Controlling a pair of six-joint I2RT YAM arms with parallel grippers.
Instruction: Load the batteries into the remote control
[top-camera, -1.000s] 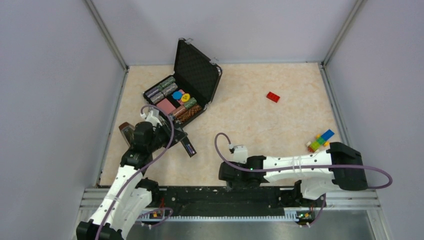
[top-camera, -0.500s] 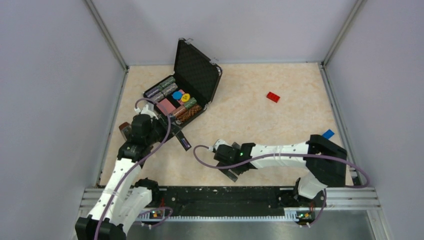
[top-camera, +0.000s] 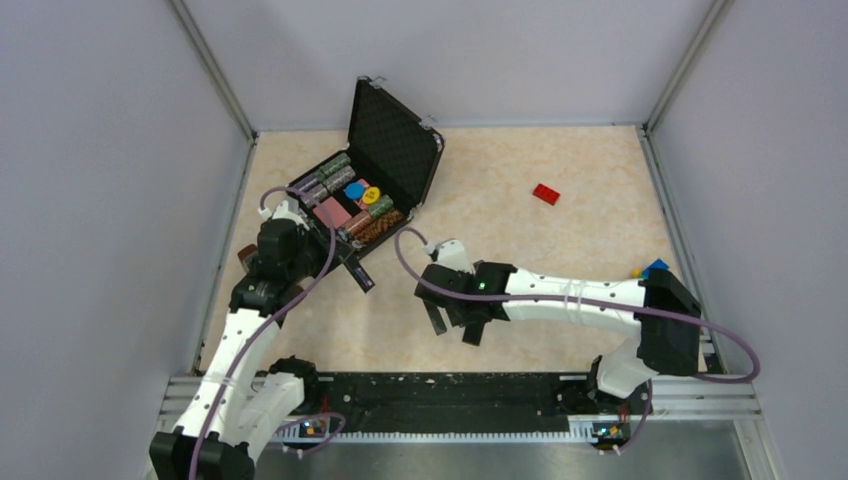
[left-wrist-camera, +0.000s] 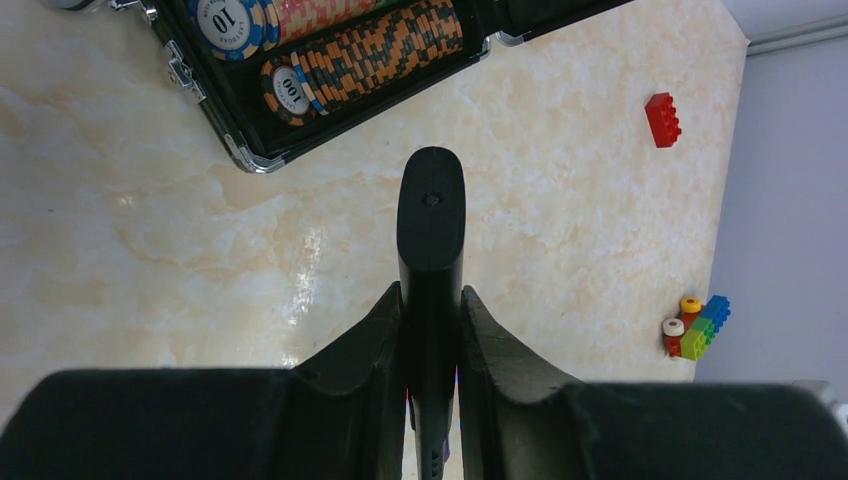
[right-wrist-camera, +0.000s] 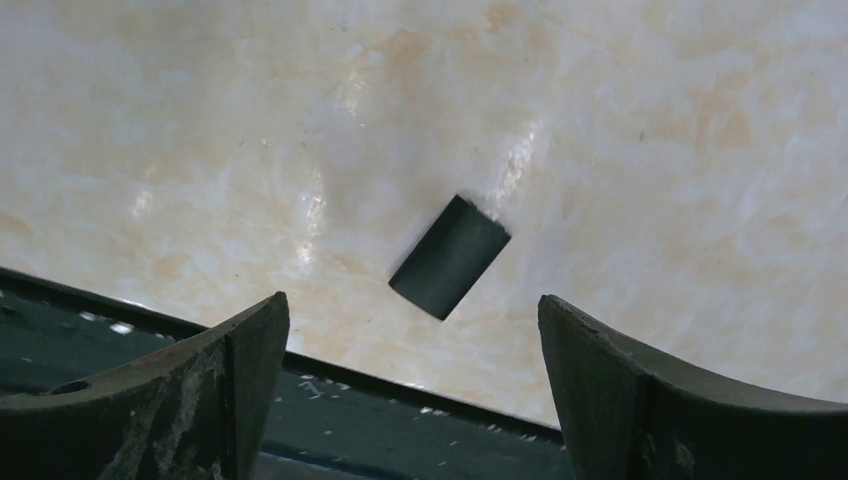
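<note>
My left gripper (top-camera: 338, 260) is shut on the remote control (top-camera: 360, 275), a slim black bar held off the table just in front of the case. In the left wrist view the remote (left-wrist-camera: 431, 215) sticks out edge-on between the closed fingers (left-wrist-camera: 365, 335) of that gripper (left-wrist-camera: 430, 292). A thin purple sliver (left-wrist-camera: 447, 450) shows beside the remote low between the fingers; the batteries are not clearly visible. My right gripper (top-camera: 455, 323) is open and empty at mid table. In the right wrist view it (right-wrist-camera: 412, 298) hovers over the small black cover piece (right-wrist-camera: 450, 257) lying flat.
The open black case (top-camera: 395, 140) with poker-chip stacks (left-wrist-camera: 350, 60) stands at the back left. A red brick (top-camera: 545, 193) lies at the back right, also in the left wrist view (left-wrist-camera: 661, 118). Coloured bricks (left-wrist-camera: 697, 325) lie near the right wall. The black rail (right-wrist-camera: 300, 420) runs along the near edge.
My right arm has moved back from the near rail to mid table, jaws open. My left gripper has carried the remote a little back and left toward the case.
</note>
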